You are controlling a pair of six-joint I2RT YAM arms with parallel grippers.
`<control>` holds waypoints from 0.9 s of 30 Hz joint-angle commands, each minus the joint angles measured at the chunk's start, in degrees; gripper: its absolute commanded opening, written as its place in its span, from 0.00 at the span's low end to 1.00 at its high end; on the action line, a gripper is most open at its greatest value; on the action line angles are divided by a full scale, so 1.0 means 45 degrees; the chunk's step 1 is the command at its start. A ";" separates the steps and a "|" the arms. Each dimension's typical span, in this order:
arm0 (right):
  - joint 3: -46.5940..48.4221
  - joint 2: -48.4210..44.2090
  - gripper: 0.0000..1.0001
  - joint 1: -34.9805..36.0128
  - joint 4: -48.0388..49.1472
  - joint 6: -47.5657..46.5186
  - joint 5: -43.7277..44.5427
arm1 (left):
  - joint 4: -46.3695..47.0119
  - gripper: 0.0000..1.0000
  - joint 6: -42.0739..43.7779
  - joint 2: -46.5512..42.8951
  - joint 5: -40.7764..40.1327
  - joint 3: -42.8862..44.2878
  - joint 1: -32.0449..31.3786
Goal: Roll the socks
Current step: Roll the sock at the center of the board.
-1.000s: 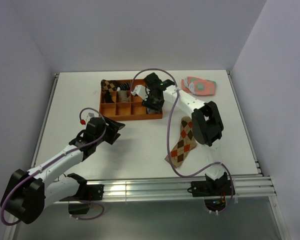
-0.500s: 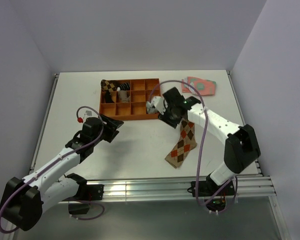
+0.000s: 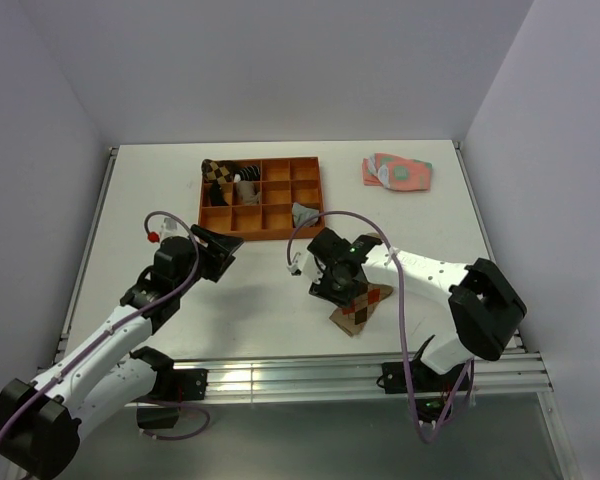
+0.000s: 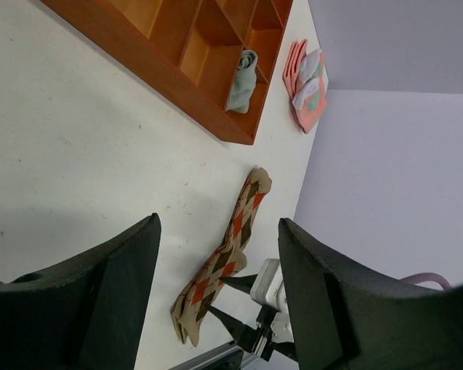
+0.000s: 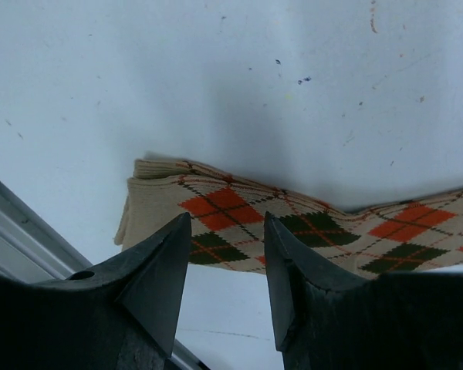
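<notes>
Argyle sock (image 5: 239,220) lies flat, unrolled, near the table (image 3: 130,200) front edge. Right gripper (image 5: 225,223) is down at its near end, fingers partly closed. Grey sock (image 4: 243,77) sits bundled in a tray (image 3: 230,224) corner cell. Left gripper (image 4: 216,231) spread, holding nothing. Roughly halfway, I'd judge.

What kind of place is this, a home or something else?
Probably a laboratory robot booth, not a home: bare walls enclose a white table, the left arm and right arm stand on an aluminium rail at its near edge, and an argyle sock lies near an orange divided tray.
</notes>
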 commanded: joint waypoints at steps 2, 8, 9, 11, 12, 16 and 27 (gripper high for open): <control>-0.0070 -0.0137 0.50 0.0056 0.0034 0.1261 0.1195 | -0.0074 0.68 0.0433 -0.0310 0.0340 -0.0004 0.0117; -0.0578 -0.0059 0.54 -0.0002 -0.0062 0.1555 0.2273 | -0.0036 0.68 0.0648 -0.0271 0.0478 0.0016 0.0137; -0.0675 0.0039 0.55 -0.0002 -0.0102 0.1536 0.2273 | 0.0081 0.68 0.0648 -0.0271 0.0478 -0.0062 0.0156; -0.0715 0.0408 0.55 -0.0119 -0.0006 0.1516 0.2274 | 0.0218 0.68 0.0648 -0.0174 0.0478 -0.0121 0.0176; -0.0734 0.0546 0.55 -0.0216 0.0034 0.1400 0.2138 | 0.0277 0.68 0.0648 -0.0135 0.0691 -0.0160 0.0195; -0.0424 0.1541 0.56 -0.0373 -0.0024 0.0950 0.1415 | 0.0355 0.68 0.0687 -0.0017 0.0809 -0.0180 0.0273; 0.2543 0.4179 0.56 0.0465 0.0054 0.0598 -0.0031 | -0.0521 0.69 0.0882 -0.0330 0.0654 0.0151 0.0566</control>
